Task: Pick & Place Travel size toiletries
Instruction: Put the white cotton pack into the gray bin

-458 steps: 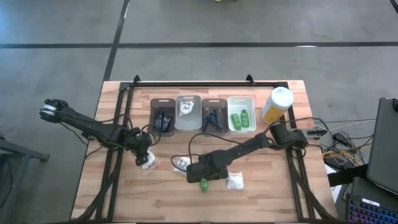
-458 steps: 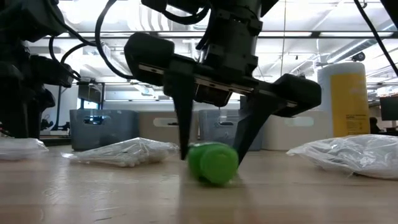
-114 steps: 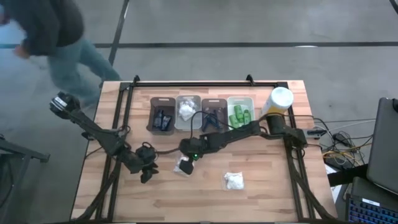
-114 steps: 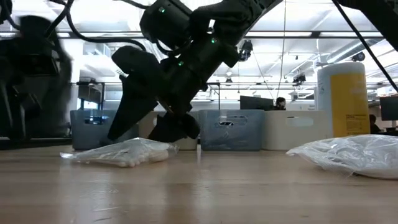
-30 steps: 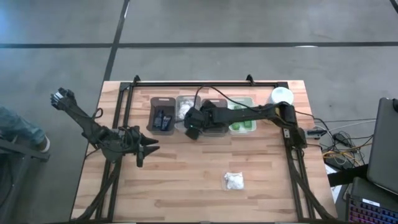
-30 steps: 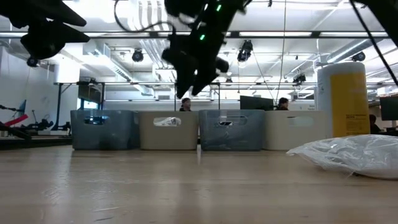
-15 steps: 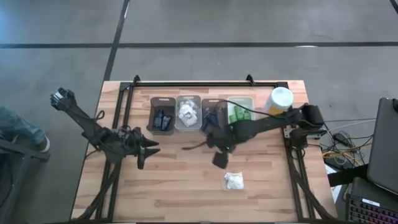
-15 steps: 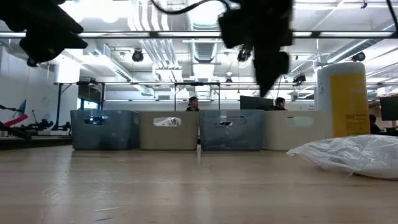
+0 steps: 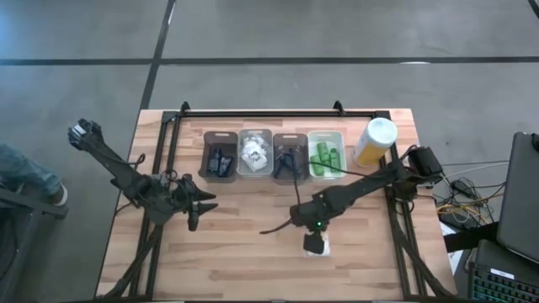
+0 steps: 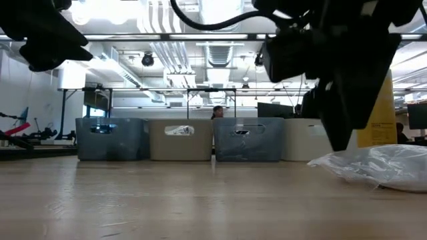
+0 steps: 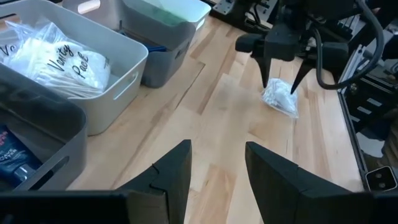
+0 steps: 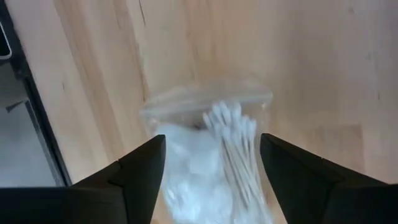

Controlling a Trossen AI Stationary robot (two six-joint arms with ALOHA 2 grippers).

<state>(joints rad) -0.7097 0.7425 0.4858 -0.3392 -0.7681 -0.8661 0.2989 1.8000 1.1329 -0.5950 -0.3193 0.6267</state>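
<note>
One white fluffy clear-wrapped packet (image 9: pixel 320 250) lies flat on the wooden table, right of middle; it also shows in the right wrist view (image 12: pixel 208 155) and the low view (image 10: pixel 380 167). My right gripper (image 9: pixel 314 242) hangs over it, open, pointing down, one finger on each side of the packet (image 11: pixel 280 99). My left gripper (image 9: pixel 204 204) waits open above the table's left part. Other packets (image 9: pixel 253 153), black tubes (image 9: pixel 221 162), blue-handled razors (image 9: pixel 289 158) and green bottles (image 9: pixel 325 156) lie in the bins.
A row of grey and white bins (image 9: pixel 272 139) stands along the far side of the table. The tall yellow bottle (image 9: pixel 375 141) with a white cap stands at their right end. Bare wood lies in front of the bins, between the two grippers.
My right gripper has swung away from the bins toward the table's near edge and to the right, and has come down over the lone packet. Its fingers now stand on either side of it. The packet has stayed where it lay.
</note>
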